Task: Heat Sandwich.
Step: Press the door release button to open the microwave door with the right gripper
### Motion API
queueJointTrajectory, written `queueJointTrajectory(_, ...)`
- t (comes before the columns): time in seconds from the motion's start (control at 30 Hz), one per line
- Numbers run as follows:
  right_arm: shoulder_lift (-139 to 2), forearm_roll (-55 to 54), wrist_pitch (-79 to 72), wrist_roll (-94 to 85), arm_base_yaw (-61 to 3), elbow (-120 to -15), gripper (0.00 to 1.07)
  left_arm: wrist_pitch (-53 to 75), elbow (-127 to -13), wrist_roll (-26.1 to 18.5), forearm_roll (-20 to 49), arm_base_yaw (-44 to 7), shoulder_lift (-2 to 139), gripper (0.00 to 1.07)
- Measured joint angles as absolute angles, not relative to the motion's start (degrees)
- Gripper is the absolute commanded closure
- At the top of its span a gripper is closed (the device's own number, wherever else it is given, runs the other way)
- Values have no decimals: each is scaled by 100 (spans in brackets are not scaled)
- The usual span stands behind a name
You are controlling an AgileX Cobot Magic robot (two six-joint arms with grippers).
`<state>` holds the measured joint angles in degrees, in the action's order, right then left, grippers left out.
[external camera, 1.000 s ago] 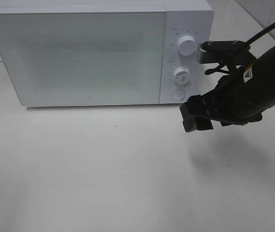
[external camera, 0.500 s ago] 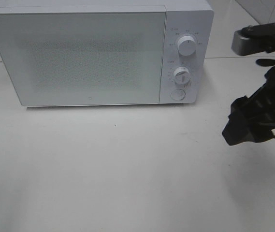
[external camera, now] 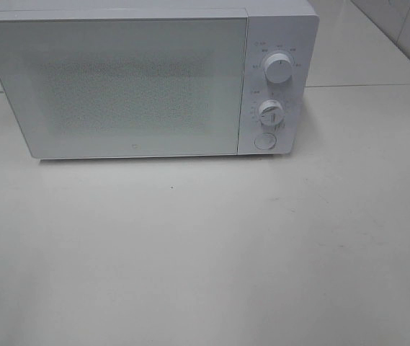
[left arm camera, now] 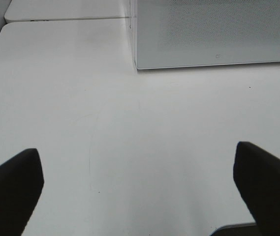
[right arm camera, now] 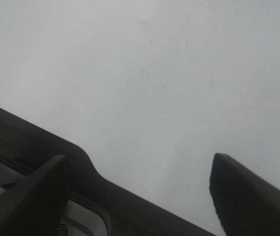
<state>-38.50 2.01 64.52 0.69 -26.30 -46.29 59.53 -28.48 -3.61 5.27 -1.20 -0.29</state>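
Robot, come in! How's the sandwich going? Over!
Left gripper open, empty. Right gripper open, empty. Sandwich not in sight. Microwave door shut.

I see a white microwave (external camera: pixel 282 32) with a finely speckled grey door (external camera: pixel 118 86), a plain white table (external camera: pixel 205 252), and a black left gripper (left arm camera: pixel 136 149).

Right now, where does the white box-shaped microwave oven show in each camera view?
Exterior high: the white box-shaped microwave oven fills the upper part, door shut.
Left wrist: its lower front corner, beyond the open jaws of the left gripper.
Right wrist: not in it.
Shared landmark: the white tabletop.
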Motion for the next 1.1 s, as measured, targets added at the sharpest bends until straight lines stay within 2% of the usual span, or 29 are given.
queueJointTrajectory(0.27,-2527,338,6618,103,-2521,-4246,31,5953,-2848,-361,527,-120,-29,3)
queueJointTrajectory(0.73,-716,395,6165,372,-1140,-3140,31,5953,-2848,-361,527,-120,-29,3)
queueJointTrajectory(1.1,0,390,5993,384,-613,-2893,31,5953,-2848,-361,527,-120,-29,3)
